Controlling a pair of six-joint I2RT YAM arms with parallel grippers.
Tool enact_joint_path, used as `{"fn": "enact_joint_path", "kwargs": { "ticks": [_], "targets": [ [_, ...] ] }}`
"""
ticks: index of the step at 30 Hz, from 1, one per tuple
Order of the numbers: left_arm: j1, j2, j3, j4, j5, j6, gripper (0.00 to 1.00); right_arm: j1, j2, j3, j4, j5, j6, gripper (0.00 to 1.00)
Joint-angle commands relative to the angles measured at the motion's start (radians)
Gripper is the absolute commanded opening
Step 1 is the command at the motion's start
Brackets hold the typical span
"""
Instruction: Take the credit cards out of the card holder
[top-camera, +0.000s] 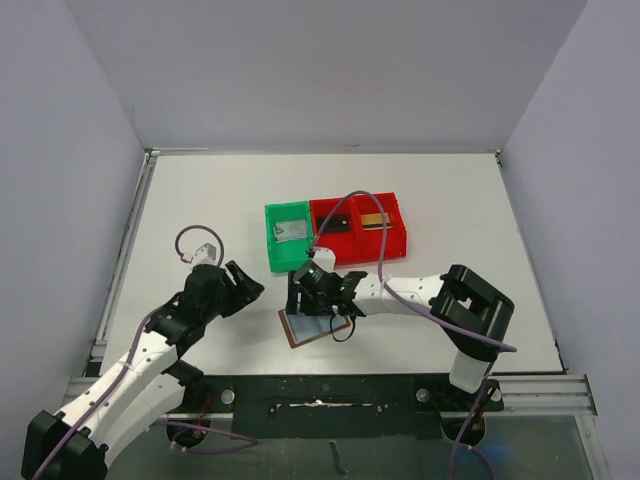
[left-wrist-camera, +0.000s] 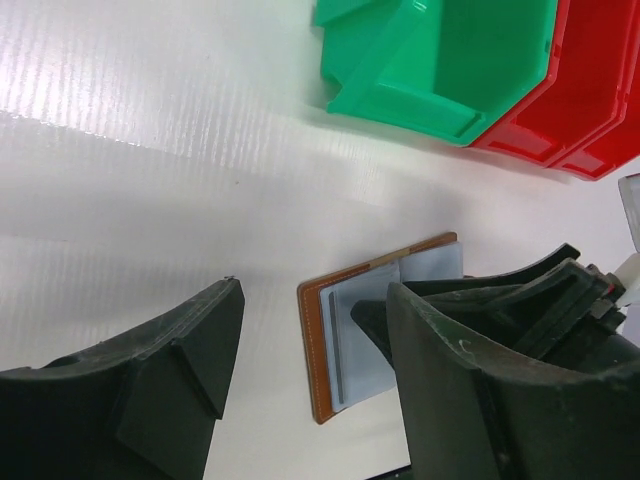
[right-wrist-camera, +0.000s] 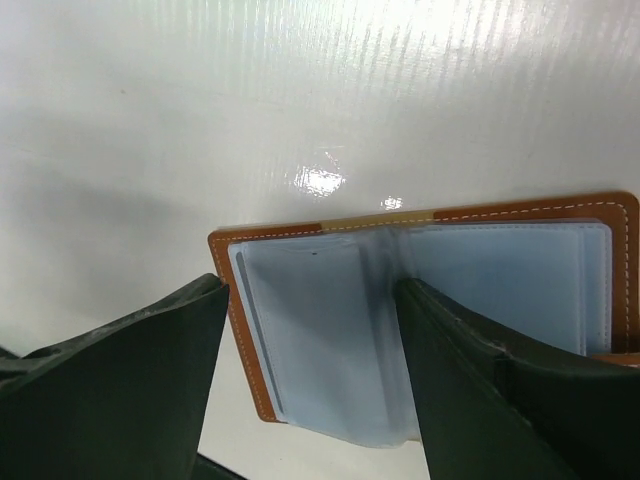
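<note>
The open card holder (top-camera: 312, 330) lies flat at lower centre of the overhead frame, with the right gripper (right-wrist-camera: 310, 300) spread wide over one pale sleeve. The left gripper (top-camera: 247, 282), also wide, hangs left of it. A grey card (top-camera: 291, 230) lies in the green bin (top-camera: 270, 248).

White table (top-camera: 200, 200) enclosed by 3 pale grey walls (top-camera: 330, 70).

Readable markings: none.
The card holder (right-wrist-camera: 320, 340), green bin (top-camera: 285, 258), red bins (top-camera: 392, 246) and the cards (top-camera: 375, 220) in the bins carry no legible lettering, number or logo; the card faces are too small to tell.
</note>
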Motion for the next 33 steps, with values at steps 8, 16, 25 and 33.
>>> {"fn": "enact_joint_path", "kwargs": {
  "ticks": [8,16,25,33],
  "targets": [
    [0.013,-0.068,0.045,-0.077,-0.034,0.001,0.59,0.086,0.125,0.187,-0.327,0.193,-0.187,0.73],
    [0.016,-0.061,0.044,-0.066,-0.018,0.002,0.59,0.096,0.172,0.223,-0.357,0.191,-0.191,0.67],
    [0.016,-0.048,0.040,-0.051,0.007,0.003,0.59,0.094,0.187,0.210,-0.360,0.184,-0.168,0.50],
    [0.017,-0.006,0.013,0.043,0.109,0.009,0.59,0.018,0.088,0.058,-0.126,-0.013,-0.140,0.43]
  ]
}}
